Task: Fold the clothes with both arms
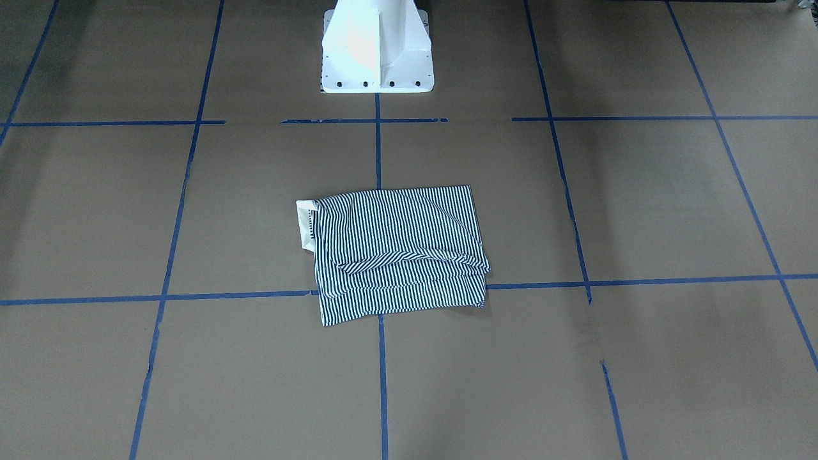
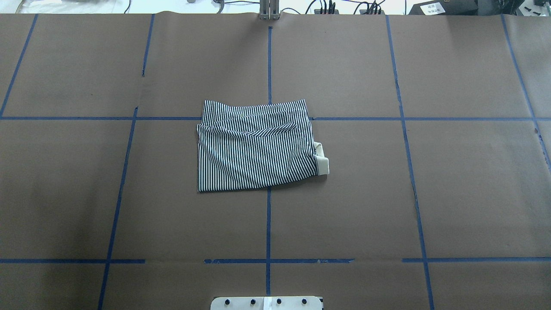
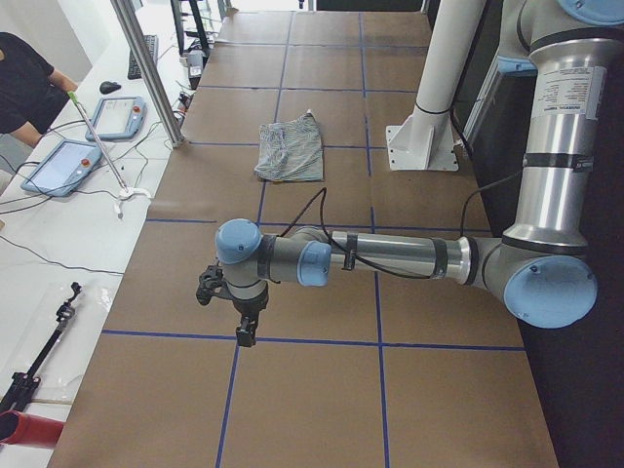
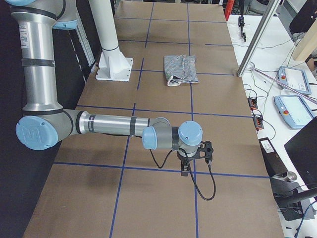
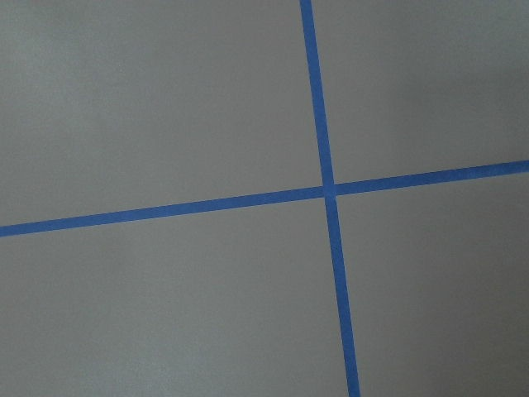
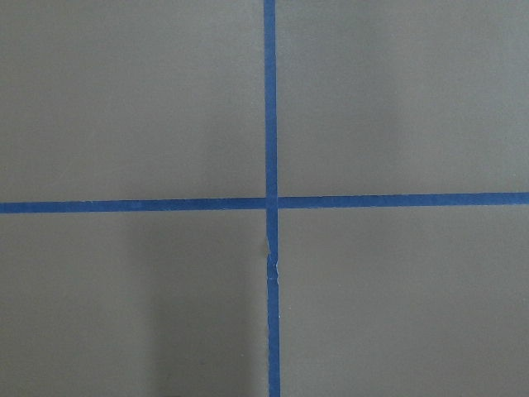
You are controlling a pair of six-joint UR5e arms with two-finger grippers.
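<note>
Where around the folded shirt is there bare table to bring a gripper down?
Bare table surrounds the folded shirt on all sides: wide taped squares toward both ends, a clear strip between it and the white pedestal base, and another on the far side. Nowhere near it is crowded.

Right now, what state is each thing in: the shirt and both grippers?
polo shirt: folded into a rectangle, lying on the table, white collar poking out on the robot's right.
left gripper: away from the shirt; open or shut, cannot tell.
right gripper: away from the shirt; open or shut, cannot tell.
</note>
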